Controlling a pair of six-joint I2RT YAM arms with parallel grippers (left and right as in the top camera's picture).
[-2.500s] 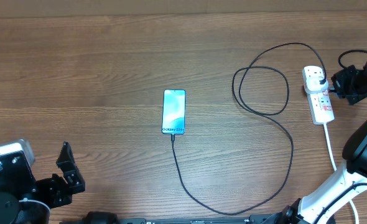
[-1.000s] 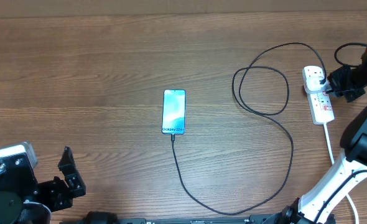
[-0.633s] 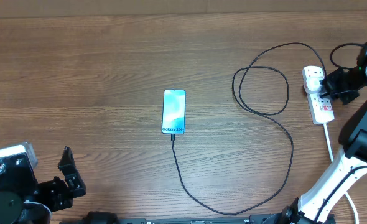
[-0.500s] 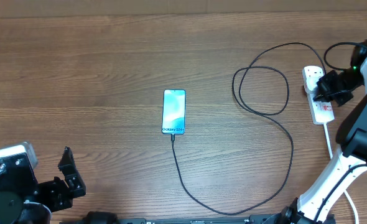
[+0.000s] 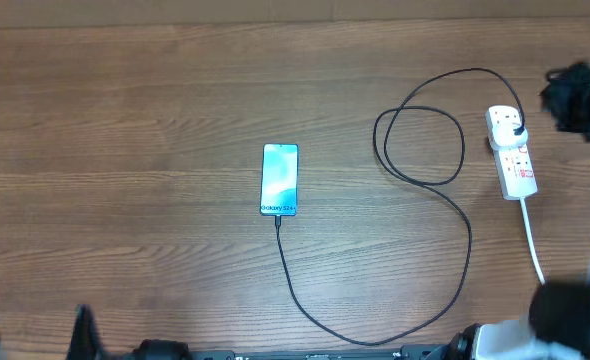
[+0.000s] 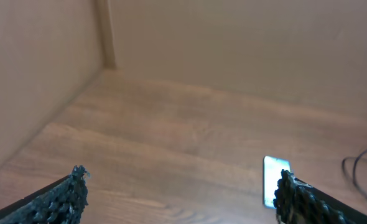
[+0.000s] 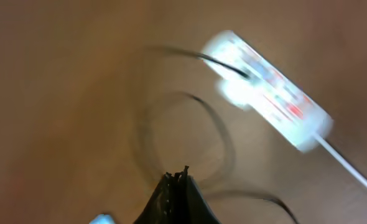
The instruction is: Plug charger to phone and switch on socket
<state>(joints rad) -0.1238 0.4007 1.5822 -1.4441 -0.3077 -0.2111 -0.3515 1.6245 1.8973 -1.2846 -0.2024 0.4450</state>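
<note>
Left pincer [image 6: 183, 196] is spread wide open at the near left corner, nothing in it. Phone [image 5: 280, 180] lies mid-tabletop [image 5: 125, 120], screen lit. The charger [image 5: 470, 235] runs from its near end and loops over to the socket [image 5: 513, 160] on the right. Right pincer [image 7: 177, 178] is pinched closed and empty, blurry, just right of the socket and not touching it.

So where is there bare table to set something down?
The table left of the phone is bare, and so is the strip between the phone and the charger loop. The right side is crowded: charger loop, socket and its white cord.
</note>
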